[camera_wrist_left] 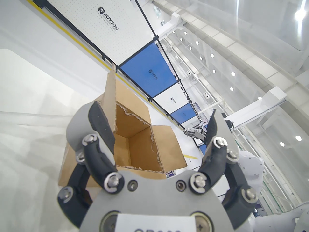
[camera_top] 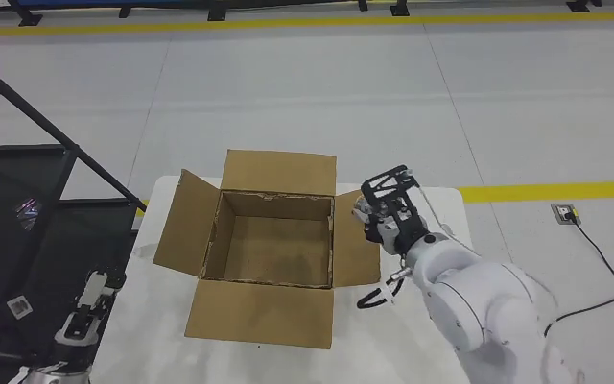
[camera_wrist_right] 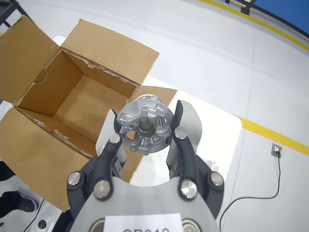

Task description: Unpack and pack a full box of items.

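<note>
Key relation: in the top view, the box [camera_top: 278, 204] opening is lying at 9 o'clock from the right gripper [camera_wrist_right: 146, 114], just beside it.
Held thing: a metal part [camera_wrist_right: 144, 127], a cast hub with a centre bore, is hanging over the box's 3 o'clock flap [camera_top: 353, 252], outside the opening.
Right jaws: they are clamping the part's rim from two opposite sides.
Part axis: the bore is pointing back toward the wrist. The flat face is facing the wrist camera, so the disc is sitting crosswise between the fingers.
Left jaws: the left gripper [camera_wrist_left: 154, 117] is standing wide apart and carrying nothing.
Left arm's place: it is sitting low at about 8 o'clock of the box, well apart, and looking up at a raised flap.
Nearer arm: the right one is nearer, and it is the one carrying the load.
Box contents: the floor and walls are showing bare cardboard, and nothing is lying inside. All four flaps are folded outward.
Support: the box is resting on a white table [camera_top: 369, 350].
Step, as a judgement: packing is just beginning, with the first item waiting to go in.
Next move, as a judgement: it is calling for a short shift toward 9 o'clock past the torn inner rim, then a descent.
Risk: the part may be catching the 3 o'clock flap or wall edge on the way.
</note>
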`<state>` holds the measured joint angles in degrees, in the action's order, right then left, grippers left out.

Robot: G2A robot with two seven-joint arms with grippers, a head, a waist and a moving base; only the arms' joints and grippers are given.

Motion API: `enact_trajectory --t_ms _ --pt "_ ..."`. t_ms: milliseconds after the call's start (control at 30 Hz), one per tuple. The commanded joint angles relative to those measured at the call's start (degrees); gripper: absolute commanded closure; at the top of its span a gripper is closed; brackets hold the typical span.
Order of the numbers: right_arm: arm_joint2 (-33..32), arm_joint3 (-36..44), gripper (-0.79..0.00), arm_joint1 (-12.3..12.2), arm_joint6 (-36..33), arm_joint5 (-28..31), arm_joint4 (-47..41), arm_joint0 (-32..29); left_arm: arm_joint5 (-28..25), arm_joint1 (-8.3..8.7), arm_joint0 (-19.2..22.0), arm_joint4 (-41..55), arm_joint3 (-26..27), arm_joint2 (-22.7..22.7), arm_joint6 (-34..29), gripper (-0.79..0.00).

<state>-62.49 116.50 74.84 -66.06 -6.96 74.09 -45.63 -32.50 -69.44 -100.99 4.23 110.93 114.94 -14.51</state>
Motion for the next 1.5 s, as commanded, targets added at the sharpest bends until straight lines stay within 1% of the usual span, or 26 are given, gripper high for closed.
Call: enact_trajectory --t_ms 0,133,267,333,467,567,700,867,967,1000,1067,1100,1167,1333,1467 --pt "6.96 -5.43 0.0 1.24 -0.09 -1.39 0.31 4.99 -0.44 -0.07 -0.71 0.68 -0.36 0.73 0.49 -0.785" --pt "18.61 -17.59 0.0 4.77 1.04 -5.01 -0.29 13.14 -1.37 -0.21 -1.84 1.99 -0.8 1.7 1.11 -0.785" --pt "28.4 -29.57 0.0 9.06 3.4 -8.27 -1.35 18.52 -1.91 -0.36 -2.7 2.7 -1.17 2.27 1.5 -0.785" --pt "32.14 -35.01 0.0 11.36 5.0 -9.8 -1.93 20.36 -2.04 -0.39 -2.86 2.84 -1.26 2.35 1.56 -0.785" --pt "37.11 -45.08 0.0 15.99 7.71 -11.62 -4.74 23.18 -2.04 -0.39 -2.86 2.84 -1.26 2.35 1.56 -0.785" --pt "40.57 -52.38 0.0 19.49 9.21 -13.71 -3.62 24.96 -2.04 -0.39 -2.86 2.84 -1.26 2.35 1.56 -0.785" --pt "41.91 -61.94 0.0 24.04 9.99 -13.94 -6.52 27.43 -2.04 -0.39 -2.86 2.84 -1.26 2.35 1.56 -0.785" --pt "42.37 -72.43 0.0 29.0 10.89 -11.55 -10.48 29.98 -2.04 -0.39 -2.86 2.84 -1.26 2.35 1.56 -0.785" --pt "42.33 -77.41 -0.055 31.38 11.58 -10.13 -12.15 30.97 -2.04 -0.39 -2.86 2.84 -1.26 2.35 1.56 -0.785" --pt "42.17 -78.93 -0.086 32.05 12.05 -9.72 -12.66 31.31 -2.04 -0.39 -2.86 2.84 -1.26 2.35 1.56 -0.785" --pt "41.77 -81.7 -0.206 33.27 12.93 -8.72 -13.72 31.92 -2.04 -0.39 -2.86 2.84 -1.26 2.35 1.56 -0.785" --pt "41.56 -82.96 -0.243 33.82 13.23 -8.3 -14.19 32.23 -2.04 -0.39 -2.86 2.84 -1.26 2.35 1.56 -0.785" --pt "41.13 -85.28 -0.292 34.82 13.84 -7.56 -15.0 32.84 -2.04 -0.39 -2.86 2.84 -1.26 2.35 1.56 -0.785" --pt "40.26 -90.11 -0.36 36.8 15.18 -5.76 -16.24 33.96 -2.04 -0.39 -2.86 2.84 -1.26 2.35 1.56 -0.785" --pt "39.72 -92.95 -0.369 37.97 16.3 -5.02 -16.52 34.56 -2.04 -0.39 -2.86 2.84 -1.26 2.35 1.56 -0.785"
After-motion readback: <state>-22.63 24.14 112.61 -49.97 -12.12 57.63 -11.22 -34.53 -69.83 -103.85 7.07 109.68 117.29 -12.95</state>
